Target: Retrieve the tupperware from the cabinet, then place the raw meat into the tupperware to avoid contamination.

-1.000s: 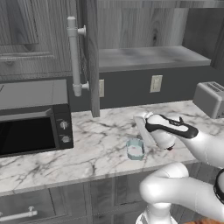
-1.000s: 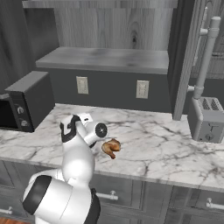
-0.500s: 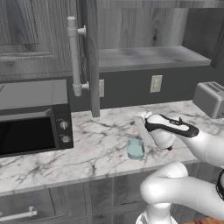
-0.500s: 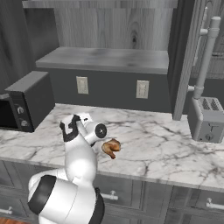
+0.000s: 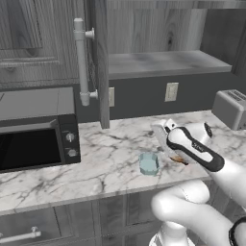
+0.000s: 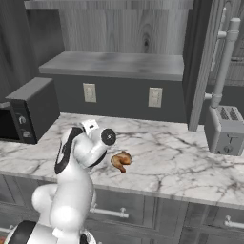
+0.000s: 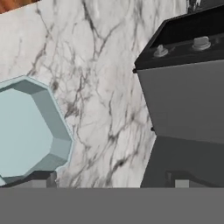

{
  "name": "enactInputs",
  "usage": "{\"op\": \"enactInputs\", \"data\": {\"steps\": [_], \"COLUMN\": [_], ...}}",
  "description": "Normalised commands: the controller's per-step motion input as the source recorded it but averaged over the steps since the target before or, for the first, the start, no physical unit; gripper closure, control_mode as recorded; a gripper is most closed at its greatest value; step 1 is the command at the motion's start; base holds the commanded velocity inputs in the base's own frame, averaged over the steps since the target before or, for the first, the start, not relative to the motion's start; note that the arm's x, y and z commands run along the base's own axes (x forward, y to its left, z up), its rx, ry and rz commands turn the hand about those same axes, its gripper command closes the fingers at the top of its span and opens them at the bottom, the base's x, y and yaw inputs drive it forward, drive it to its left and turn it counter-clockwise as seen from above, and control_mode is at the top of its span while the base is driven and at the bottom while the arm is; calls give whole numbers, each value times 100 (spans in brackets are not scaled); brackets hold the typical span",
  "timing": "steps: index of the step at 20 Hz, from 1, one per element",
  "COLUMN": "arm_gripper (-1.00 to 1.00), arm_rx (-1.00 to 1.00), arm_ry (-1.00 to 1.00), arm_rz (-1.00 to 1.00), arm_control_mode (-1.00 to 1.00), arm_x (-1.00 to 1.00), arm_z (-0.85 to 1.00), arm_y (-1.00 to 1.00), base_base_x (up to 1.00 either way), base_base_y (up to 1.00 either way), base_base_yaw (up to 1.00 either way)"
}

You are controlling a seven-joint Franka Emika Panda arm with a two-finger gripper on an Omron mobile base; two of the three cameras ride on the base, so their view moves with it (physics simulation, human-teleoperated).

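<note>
- The tupperware (image 5: 149, 163) stands upright on the marble desk (image 5: 110, 158), in front of the open cabinet (image 5: 158, 62).
- The end effector (image 7: 111, 179), fingers spread apart, holds nothing.
- The raw meat (image 6: 121, 161) lies just beside the tupperware.

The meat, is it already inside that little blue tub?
No, the raw meat lies bare on the marble counter, and the tupperware stands empty.

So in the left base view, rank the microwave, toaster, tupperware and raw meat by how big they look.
1. microwave, largest by far, though it also sits nearest the camera's left.
2. toaster.
3. tupperware.
4. raw meat, smallest as seen, but the arm hides most of it, so this rank is unsure.
</note>
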Motion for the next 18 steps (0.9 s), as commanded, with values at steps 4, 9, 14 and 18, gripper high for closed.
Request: {"op": "enactInputs", "data": {"steps": [4, 9, 14, 18], "arm_gripper": [-100, -100, -100, -100], "arm_rx": [-22, -22, -20, -20], "arm_ry": [0, 0, 3, 9], "arm_rz": [2, 7, 9, 8], "arm_control_mode": [-100, -100, -100, -100], "arm_x": [-8, 4, 19, 23], "arm_z": [15, 2, 0, -3], "arm_y": [-31, -46, -57, -50], "base_base_x": [0, 0, 0, 0], "base_base_y": [0, 0, 0, 0], "base_base_yaw": [0, 0, 0, 0]}}
